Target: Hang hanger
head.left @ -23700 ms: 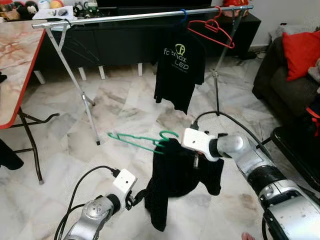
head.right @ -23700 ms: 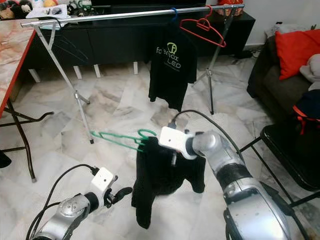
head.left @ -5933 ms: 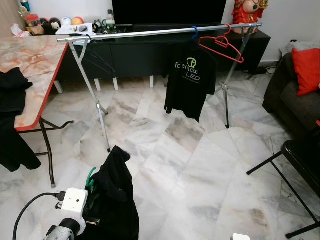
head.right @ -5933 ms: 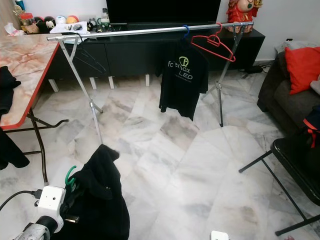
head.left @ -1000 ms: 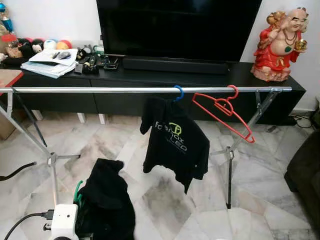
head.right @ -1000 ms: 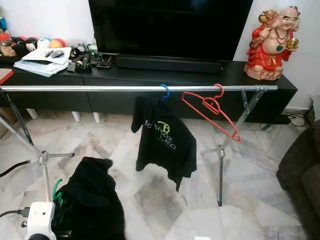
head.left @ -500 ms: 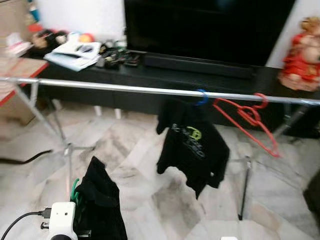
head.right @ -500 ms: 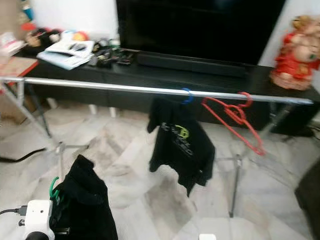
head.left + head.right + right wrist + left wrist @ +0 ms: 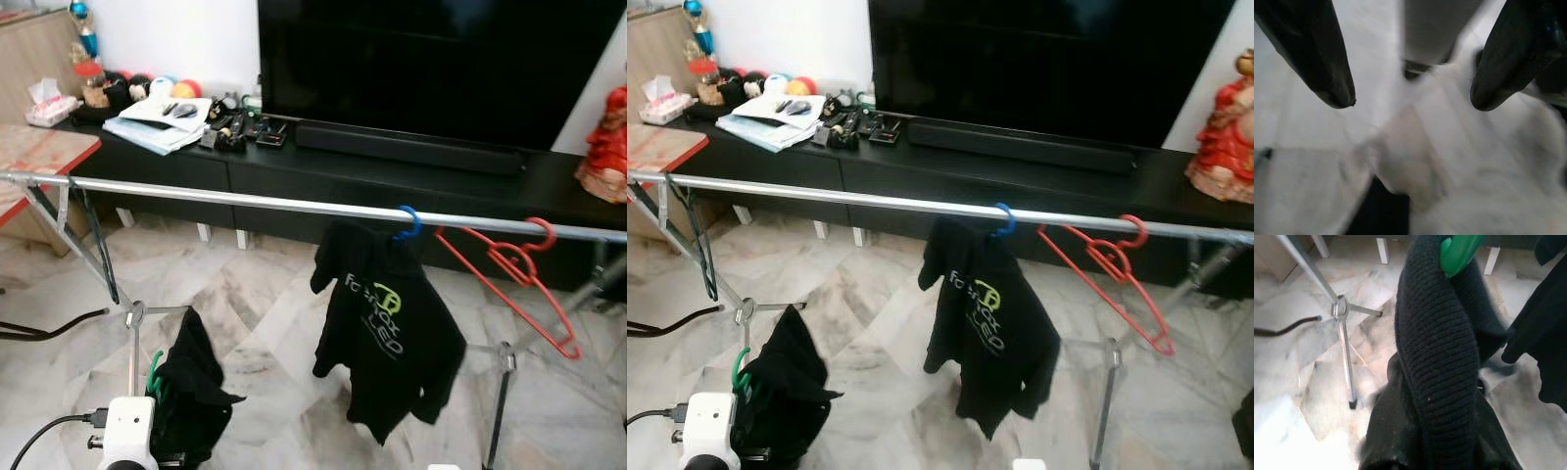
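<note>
A black garment (image 9: 191, 397) on a green hanger (image 9: 153, 374) hangs low on the left, beside my left arm's white wrist box (image 9: 127, 433). In the left wrist view the garment (image 9: 1440, 357) and hanger (image 9: 1457, 252) are right up against the camera, hiding the fingers that grip them. Above and ahead runs the silver rail (image 9: 245, 203). A black T-shirt (image 9: 392, 338) hangs from it on a blue hanger (image 9: 409, 224), and a bare red hanger (image 9: 519, 266) is next to that. My right gripper (image 9: 1413, 102) is open over the floor.
Rack legs stand at the left (image 9: 130, 318) and right (image 9: 500, 362). Behind the rail is a black TV cabinet (image 9: 323, 181) with papers (image 9: 157, 122) and a red statue (image 9: 605, 147). A red-edged table (image 9: 39, 152) is at the far left. A dark table leg stands on the marble floor.
The whole view has shifted and sharpened as I moved up to the rail. The hanger with the garment was passed from my right gripper to my left, where it still hangs.
</note>
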Motion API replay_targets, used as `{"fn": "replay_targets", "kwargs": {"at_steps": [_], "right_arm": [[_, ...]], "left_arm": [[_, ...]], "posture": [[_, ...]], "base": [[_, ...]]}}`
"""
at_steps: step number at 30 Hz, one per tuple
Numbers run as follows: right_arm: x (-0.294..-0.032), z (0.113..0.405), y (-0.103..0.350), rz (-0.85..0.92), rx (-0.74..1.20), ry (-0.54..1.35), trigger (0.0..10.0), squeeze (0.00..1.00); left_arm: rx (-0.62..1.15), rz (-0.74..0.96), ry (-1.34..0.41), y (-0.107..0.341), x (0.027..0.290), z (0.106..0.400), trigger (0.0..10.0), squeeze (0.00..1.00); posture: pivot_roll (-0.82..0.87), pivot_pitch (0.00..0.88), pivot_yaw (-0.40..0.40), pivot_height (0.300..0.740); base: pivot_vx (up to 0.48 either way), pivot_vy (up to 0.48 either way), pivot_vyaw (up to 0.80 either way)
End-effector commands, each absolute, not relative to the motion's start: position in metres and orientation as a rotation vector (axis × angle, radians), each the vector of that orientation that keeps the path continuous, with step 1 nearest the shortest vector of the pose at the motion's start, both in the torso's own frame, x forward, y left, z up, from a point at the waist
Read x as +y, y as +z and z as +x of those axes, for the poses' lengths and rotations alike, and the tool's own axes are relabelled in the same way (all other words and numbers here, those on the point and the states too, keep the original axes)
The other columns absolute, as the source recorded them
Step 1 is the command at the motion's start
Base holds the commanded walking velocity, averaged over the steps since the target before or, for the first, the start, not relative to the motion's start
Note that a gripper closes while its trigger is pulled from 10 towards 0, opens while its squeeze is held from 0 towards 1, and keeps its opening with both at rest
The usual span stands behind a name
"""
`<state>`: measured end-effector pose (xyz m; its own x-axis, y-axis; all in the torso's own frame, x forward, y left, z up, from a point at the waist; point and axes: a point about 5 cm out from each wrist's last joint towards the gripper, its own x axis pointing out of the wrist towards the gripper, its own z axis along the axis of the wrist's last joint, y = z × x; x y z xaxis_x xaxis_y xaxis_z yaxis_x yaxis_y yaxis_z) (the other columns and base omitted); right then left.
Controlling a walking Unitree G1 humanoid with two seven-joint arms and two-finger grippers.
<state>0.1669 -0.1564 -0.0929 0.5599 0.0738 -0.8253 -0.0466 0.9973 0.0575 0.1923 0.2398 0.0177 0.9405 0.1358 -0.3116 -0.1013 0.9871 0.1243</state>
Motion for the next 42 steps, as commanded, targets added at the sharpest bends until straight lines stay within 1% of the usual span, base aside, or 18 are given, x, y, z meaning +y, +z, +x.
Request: {"fn": "replay_targets", "kwargs": {"at_steps": [1, 6, 15, 24, 28, 35, 36, 38, 41, 42], "right_arm": [[-0.171, 0.16, -0.095, 0.015, 0.99, 0.038, 10.0, 0.0], [-0.175, 0.16, -0.094, 0.019, 0.986, 0.013, 10.0, 0.0], [-0.174, 0.16, -0.095, 0.029, 0.989, 0.009, 10.0, 0.0], [-0.174, 0.161, -0.094, 0.037, 0.984, 0.003, 10.0, 0.0], [-0.175, 0.162, -0.094, 0.037, 0.983, 0.0, 10.0, 0.0], [-0.175, 0.163, -0.093, 0.036, 0.981, 0.0, 10.0, 0.0], [-0.175, 0.163, -0.093, 0.032, 0.979, -0.001, 10.0, 0.0], [-0.175, 0.163, -0.093, 0.029, 0.978, -0.002, 10.0, 0.0], [-0.175, 0.164, -0.093, 0.028, 0.977, -0.002, 10.0, 0.0], [-0.175, 0.164, -0.093, 0.027, 0.977, -0.002, 10.0, 0.0]], "left_arm": [[0.278, 0.114, 0.102, 0.025, 0.235, 0.199, 10.0, 0.0], [0.274, 0.119, 0.077, 0.026, 0.235, 0.2, 10.0, 0.0], [0.268, 0.123, 0.083, 0.028, 0.239, 0.202, 10.0, 0.0], [0.282, 0.147, 0.055, 0.028, 0.24, 0.203, 10.0, 0.0], [0.276, 0.203, -0.028, 0.031, 0.237, 0.206, 10.0, 0.0], [0.235, 0.233, -0.117, 0.04, 0.233, 0.21, 10.0, 0.0], [0.239, 0.278, -0.196, 0.041, 0.23, 0.209, 10.0, 0.0], [0.242, 0.318, -0.252, 0.042, 0.229, 0.207, 10.0, 0.0], [0.225, 0.323, -0.24, 0.046, 0.233, 0.209, 10.0, 0.0], [0.198, 0.328, -0.208, 0.051, 0.238, 0.211, 10.0, 0.0]], "posture": [[0.01, 0.067, -0.028, 0.721], [0.01, 0.061, -0.026, 0.721], [0.01, 0.06, -0.027, 0.721], [0.01, 0.076, -0.026, 0.721], [0.02, 0.08, -0.028, 0.721], [0.02, 0.083, -0.03, 0.721], [0.02, 0.083, -0.032, 0.721], [0.02, 0.083, -0.032, 0.721], [0.03, 0.083, -0.033, 0.721], [0.03, 0.084, -0.033, 0.721]], "base": [[0.364, 0.0, 0.0], [0.365, 0.0, 0.0], [0.374, 0.0, 0.0], [0.372, 0.0, 0.0], [0.0, 0.0, 0.0], [0.0, 0.0, 0.0], [0.0, 0.0, 0.0], [0.0, 0.0, 0.0], [0.0, 0.0, 0.0], [0.0, 0.0, 0.0]]}}
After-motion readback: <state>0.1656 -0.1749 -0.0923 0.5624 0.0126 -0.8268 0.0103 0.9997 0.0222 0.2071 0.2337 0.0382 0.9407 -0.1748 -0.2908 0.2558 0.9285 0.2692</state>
